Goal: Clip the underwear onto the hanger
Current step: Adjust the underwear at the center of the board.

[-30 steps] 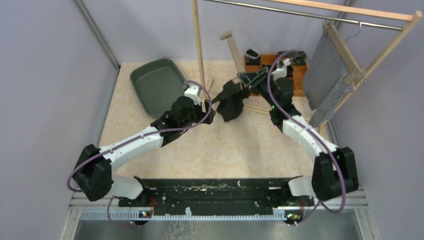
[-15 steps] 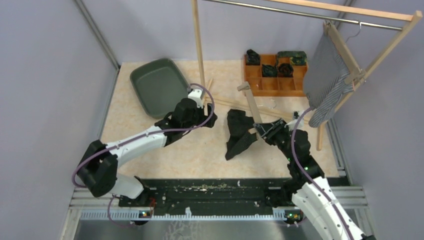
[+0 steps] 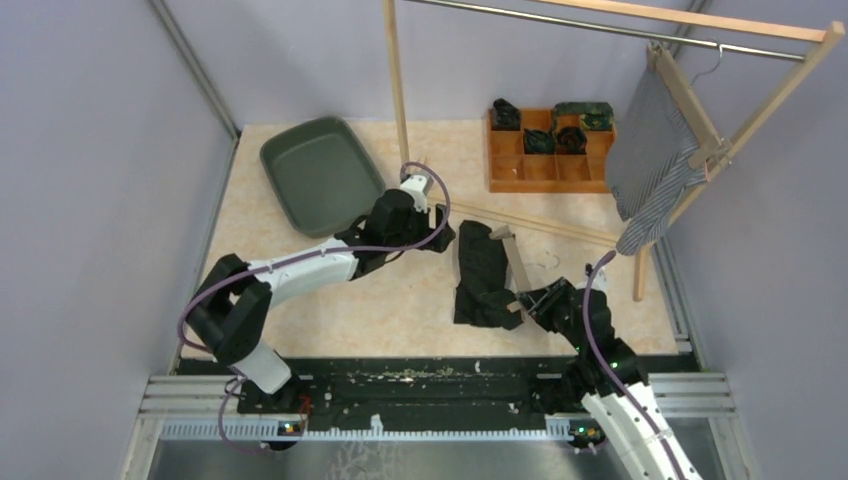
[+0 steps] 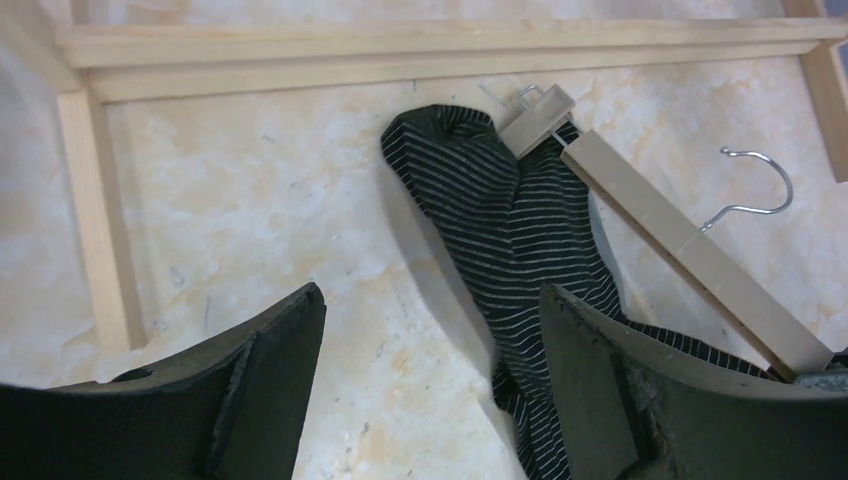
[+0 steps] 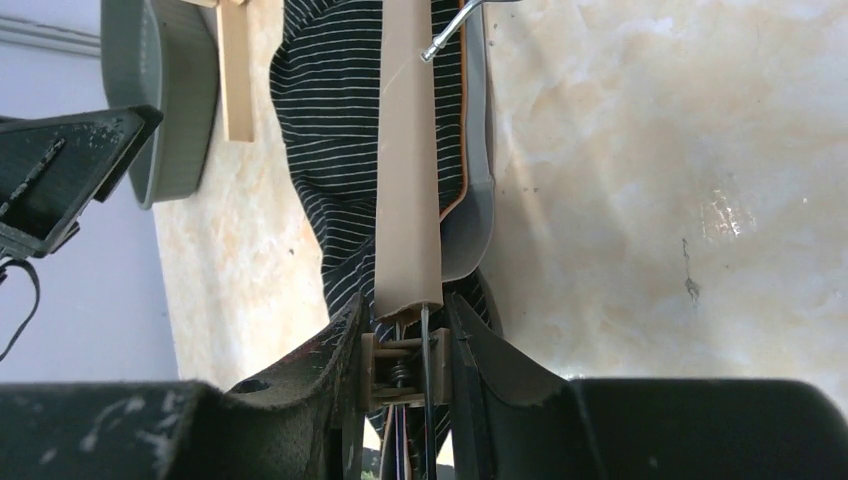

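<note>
Dark green tray (image 3: pixel 318 172) lies at the far left of the beige marbled table (image 3: pixel 400 310), nothing in it. Wooden divided organizer (image 3: pixel 545 172) sits at the far centre-right, with dark rolled items (image 3: pixel 540 140) in the far compartments and the near row bare. Wooden rack frame: upright post (image 3: pixel 397 90), base slats (image 4: pixel 400 55) flat on the table. Metal rail (image 3: pixel 600 27) runs across the top, and a grey striped cloth (image 3: pixel 650 160) hangs at its right end. Lilac walls (image 3: pixel 100 150) on both sides. Black strip (image 3: pixel 420 385) along the near edge.
</note>
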`<action>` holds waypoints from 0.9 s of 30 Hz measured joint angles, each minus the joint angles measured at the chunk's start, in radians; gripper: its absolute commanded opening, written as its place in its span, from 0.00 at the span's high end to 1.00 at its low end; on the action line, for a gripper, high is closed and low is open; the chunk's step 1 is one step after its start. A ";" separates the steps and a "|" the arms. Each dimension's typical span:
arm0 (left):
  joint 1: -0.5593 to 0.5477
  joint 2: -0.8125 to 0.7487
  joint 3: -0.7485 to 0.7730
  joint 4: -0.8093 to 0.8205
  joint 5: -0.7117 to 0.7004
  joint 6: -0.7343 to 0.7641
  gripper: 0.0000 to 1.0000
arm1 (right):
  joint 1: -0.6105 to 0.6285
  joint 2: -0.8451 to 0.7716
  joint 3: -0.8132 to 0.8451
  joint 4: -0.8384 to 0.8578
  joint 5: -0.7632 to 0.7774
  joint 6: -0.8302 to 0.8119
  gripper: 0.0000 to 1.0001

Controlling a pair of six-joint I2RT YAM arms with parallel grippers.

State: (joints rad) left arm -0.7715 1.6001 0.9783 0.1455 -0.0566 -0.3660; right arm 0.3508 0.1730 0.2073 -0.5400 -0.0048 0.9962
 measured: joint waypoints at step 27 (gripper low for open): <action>-0.082 0.440 0.296 0.054 0.070 0.033 0.68 | 0.000 -0.160 -0.004 -0.100 0.124 0.041 0.87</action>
State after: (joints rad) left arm -0.8536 2.0399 1.2747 0.1993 0.0135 -0.3328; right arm 0.3508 0.0128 0.2031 -0.6403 0.1196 1.0374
